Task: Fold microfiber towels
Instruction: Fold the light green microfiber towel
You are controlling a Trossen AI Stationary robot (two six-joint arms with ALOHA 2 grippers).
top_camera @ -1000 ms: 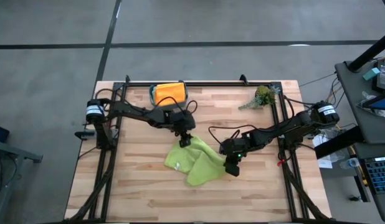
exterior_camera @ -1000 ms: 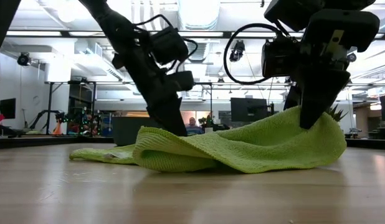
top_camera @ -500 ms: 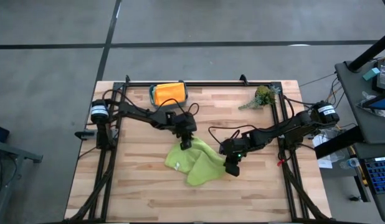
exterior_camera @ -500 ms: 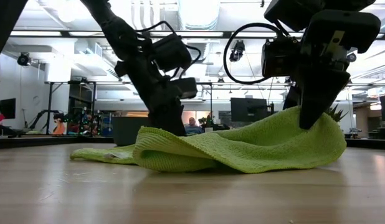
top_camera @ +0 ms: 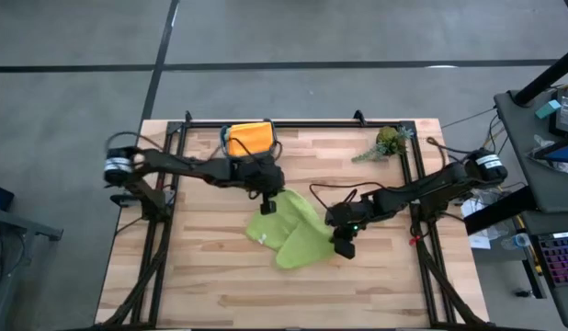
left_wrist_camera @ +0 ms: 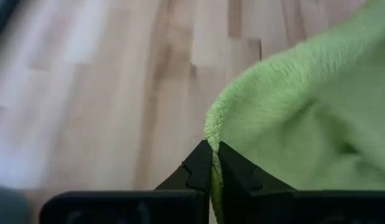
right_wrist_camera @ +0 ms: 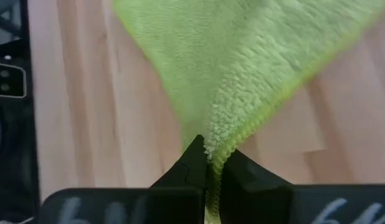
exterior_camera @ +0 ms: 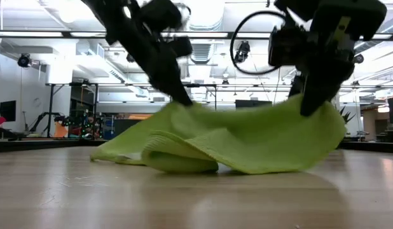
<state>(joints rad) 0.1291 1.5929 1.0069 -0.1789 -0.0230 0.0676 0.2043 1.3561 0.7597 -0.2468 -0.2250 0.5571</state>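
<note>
A lime green microfiber towel lies crumpled in the middle of the table, and both grippers hold it up, one at each end. My left gripper is shut on its far left part, and in the low view that gripper stands well above the table. My right gripper is shut on the towel's right corner, also raised. The towel sags between them, and its folded lower part rests on the wood. My left gripper pinches the towel's edge at a corner between its two fingertips, slanting down from the far left. That part is lifted clear and the cloth hangs slack below it. My right gripper pinches the towel's right corner between its two fingertips, slanting down from the right. The corner is raised and the cloth slopes from it down onto the table.
A teal bin holding an orange towel stands at the table's far edge, just behind my left arm. A green plant sprig lies at the far right. Bare wood stretches along the near side.
My left gripper has taken hold of the towel's far left part and gone up with it. That part, which lay low on the table, now stands lifted into a peak. The fold beneath has stayed on the wood. My right gripper has kept its hold.
</note>
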